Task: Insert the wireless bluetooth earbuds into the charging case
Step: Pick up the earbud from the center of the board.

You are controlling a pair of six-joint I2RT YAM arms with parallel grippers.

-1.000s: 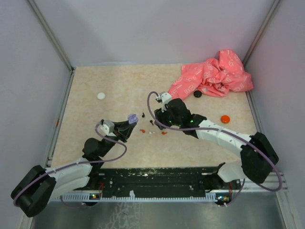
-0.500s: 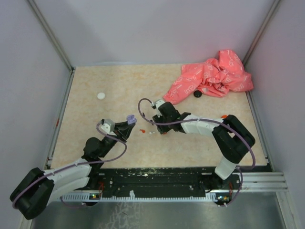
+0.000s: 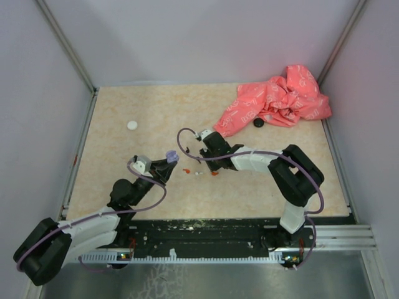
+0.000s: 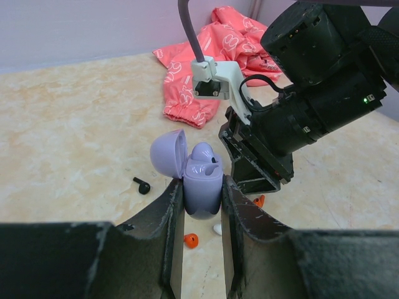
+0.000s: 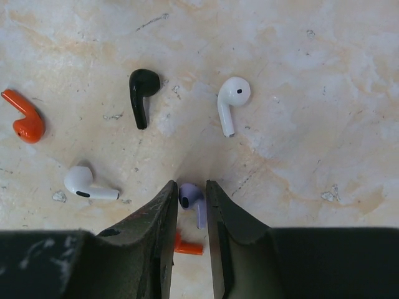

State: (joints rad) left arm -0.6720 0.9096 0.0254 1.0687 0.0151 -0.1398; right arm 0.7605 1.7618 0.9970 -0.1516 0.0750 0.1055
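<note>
Left tool [image 4: 201, 190] clamped on lilac plastic charging case [image 4: 203, 174], lid open, held upright to receive. Right tool [image 5: 189, 187], jaws narrow, about to pinch small purple earbud [image 5: 191, 198] lying on beige marbled counter [image 5: 312, 75]; probably colour-matched to case.

- Charging case [image 4: 202, 187]: lilac, glossy, rounded. Upright, hinged lid open, clamped between the fingers of the left gripper [image 4: 201, 190].
- Black earbud [image 5: 142, 93]: lies flat on the tabletop [image 5: 312, 62], stem pointing toward the camera.
- Upper white earbud [image 5: 232, 99]: flat, just right of the black one, apart from it.
- Lower white earbud [image 5: 87, 184]: flat, stem pointing right.
- Left orange-red earbud [image 5: 25, 121]: flat, near the frame's left edge.
- Purple earbud [image 5: 192, 200]: on the tabletop, filling the gap between the fingers of the right gripper [image 5: 192, 193]; contact unclear.
- Second orange-red earbud [image 5: 187, 247]: partly hidden, just beneath the purple one.
</note>
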